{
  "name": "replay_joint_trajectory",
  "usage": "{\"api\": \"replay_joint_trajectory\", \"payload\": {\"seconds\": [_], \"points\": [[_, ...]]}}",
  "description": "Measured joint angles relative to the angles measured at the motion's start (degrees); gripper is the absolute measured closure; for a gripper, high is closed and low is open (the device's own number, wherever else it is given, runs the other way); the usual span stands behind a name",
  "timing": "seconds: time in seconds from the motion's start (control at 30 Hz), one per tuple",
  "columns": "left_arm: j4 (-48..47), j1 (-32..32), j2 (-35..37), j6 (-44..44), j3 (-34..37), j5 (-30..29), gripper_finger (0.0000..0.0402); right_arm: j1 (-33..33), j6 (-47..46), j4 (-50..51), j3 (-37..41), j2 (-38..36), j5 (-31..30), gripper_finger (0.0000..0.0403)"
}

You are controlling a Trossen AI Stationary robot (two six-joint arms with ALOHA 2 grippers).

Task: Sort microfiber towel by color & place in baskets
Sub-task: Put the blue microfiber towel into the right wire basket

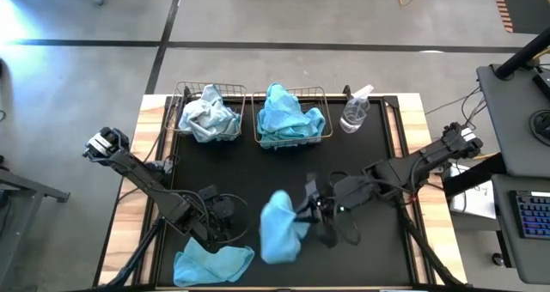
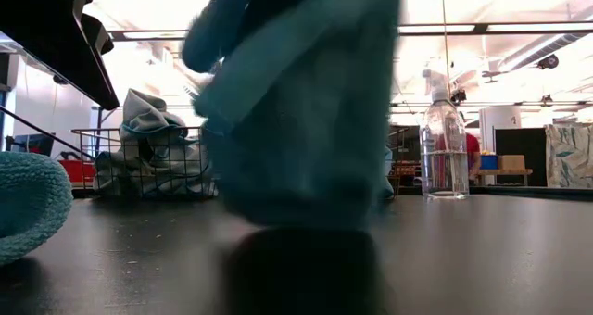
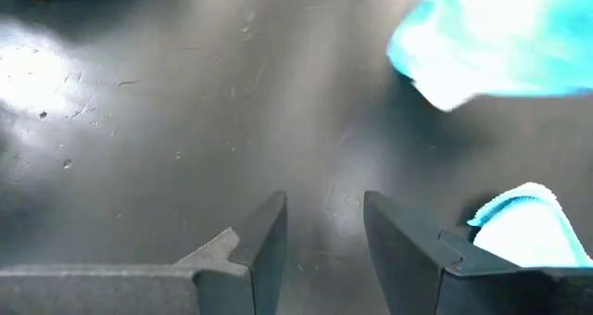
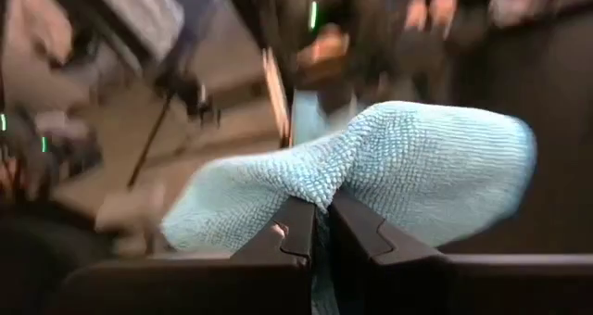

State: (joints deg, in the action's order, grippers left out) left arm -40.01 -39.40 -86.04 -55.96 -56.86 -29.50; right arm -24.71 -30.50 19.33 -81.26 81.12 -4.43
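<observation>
- Right gripper (image 1: 302,211) near the front middle of the table (image 1: 387,249), fingers pressed together on a fold of a turquoise towel (image 1: 282,228); the cloth hangs bunched from the pinch, apparently lifted clear so it can be carried.
- Right wrist view: towel (image 4: 408,171) drapes to both sides of the closed fingers, so the grip looks secure.
- Left gripper (image 1: 215,213) hovers low over bare table, fingers (image 3: 264,241) spread, holding nothing; probably waiting.
- Second turquoise towel (image 1: 213,263) lies at the front edge, just beside the left gripper, unsorted.
- Left basket (image 1: 180,103) holds pale grey-blue towels (image 1: 209,114); right basket (image 1: 325,94) holds turquoise towels (image 1: 290,116) — likely the destination.
- Spray bottle (image 1: 355,112) stands beside the right basket; keep the carry clear of it.
</observation>
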Motion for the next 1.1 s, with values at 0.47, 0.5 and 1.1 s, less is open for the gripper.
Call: {"api": "replay_joint_trajectory", "payload": {"seconds": [0.47, 0.5, 1.1], "points": [[0.16, 0.0, -0.02, 0.0, 0.0, 0.0, 0.0272, -3.94, -10.17, 11.63, 4.22, 0.42, 1.44, 0.039], [0.16, 0.0, -0.02, 0.0, 0.0, 0.0, 0.0272, -4.01, -10.17, 11.66, 4.3, 0.44, 1.48, 0.039], [0.17, 0.01, -0.02, -0.02, -0.02, 0.02, 0.0272, -4.07, -9.54, 11.69, 4.35, 0.5, 3.39, 0.038]]}}
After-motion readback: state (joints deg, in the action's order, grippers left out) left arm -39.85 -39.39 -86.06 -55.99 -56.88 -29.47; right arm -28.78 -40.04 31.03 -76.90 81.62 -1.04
